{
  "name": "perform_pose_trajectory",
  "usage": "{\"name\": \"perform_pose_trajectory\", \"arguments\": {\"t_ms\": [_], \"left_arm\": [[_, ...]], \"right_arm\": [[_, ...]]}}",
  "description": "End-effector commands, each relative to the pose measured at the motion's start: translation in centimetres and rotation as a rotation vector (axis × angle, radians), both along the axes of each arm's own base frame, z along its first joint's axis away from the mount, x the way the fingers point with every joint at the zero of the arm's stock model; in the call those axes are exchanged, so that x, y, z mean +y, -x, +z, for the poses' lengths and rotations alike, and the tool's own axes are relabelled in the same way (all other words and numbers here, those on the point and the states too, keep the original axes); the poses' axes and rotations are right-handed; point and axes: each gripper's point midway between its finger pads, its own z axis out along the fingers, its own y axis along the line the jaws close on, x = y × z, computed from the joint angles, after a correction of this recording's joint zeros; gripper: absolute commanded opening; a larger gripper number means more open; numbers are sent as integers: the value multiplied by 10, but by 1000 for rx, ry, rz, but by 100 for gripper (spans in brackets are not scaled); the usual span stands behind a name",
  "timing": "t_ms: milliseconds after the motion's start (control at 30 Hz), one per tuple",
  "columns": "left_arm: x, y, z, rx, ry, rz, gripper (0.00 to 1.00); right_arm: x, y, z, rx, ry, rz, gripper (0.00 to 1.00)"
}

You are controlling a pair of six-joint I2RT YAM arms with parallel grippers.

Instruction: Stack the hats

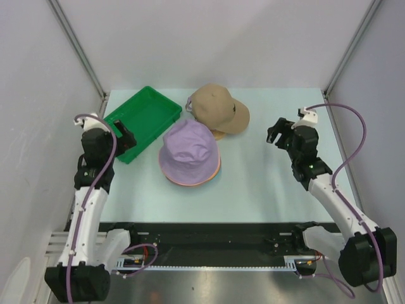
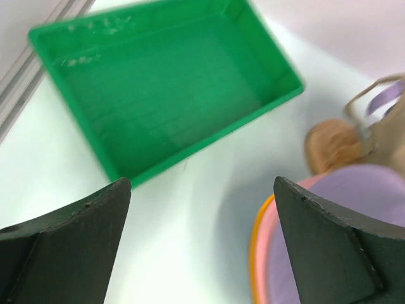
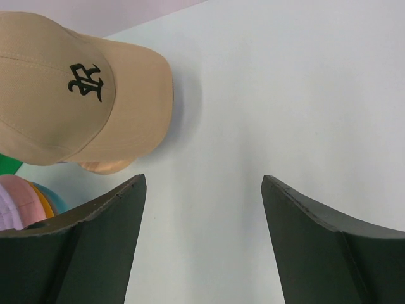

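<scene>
Your left gripper [image 2: 201, 183] hangs with its jaws spread wide and empty, near the green tray [image 2: 171, 95] and left of the lavender bucket hat [image 1: 190, 149]. Your right gripper [image 3: 202, 180] is also spread, holding nothing, to the right of the tan baseball cap [image 1: 221, 109]. The cap sits just behind the bucket-hat pile at mid-table. Its bill points right and slightly nearward, and its long axis runs strap to bill. Judged light, soft in the crown and stiffer at the bill, so pinch the bill's edge.
</scene>
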Motion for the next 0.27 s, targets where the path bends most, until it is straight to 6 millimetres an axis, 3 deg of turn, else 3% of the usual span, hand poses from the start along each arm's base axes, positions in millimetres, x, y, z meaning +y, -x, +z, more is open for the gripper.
{"name": "perform_pose_trajectory", "arguments": {"t_ms": [0, 33, 133, 233], "left_arm": [[12, 39, -23, 73, -71, 50, 100], [13, 46, -33, 106, -70, 55, 100], [11, 58, -39, 100, -71, 55, 100], [9, 64, -30, 53, -72, 51, 100]], "right_arm": [[-17, 18, 8, -34, 36, -128, 78], [-16, 20, 10, -41, 29, -130, 78], [-9, 35, -6, 7, 40, -115, 78], [0, 45, -8, 14, 59, -96, 78]]}}
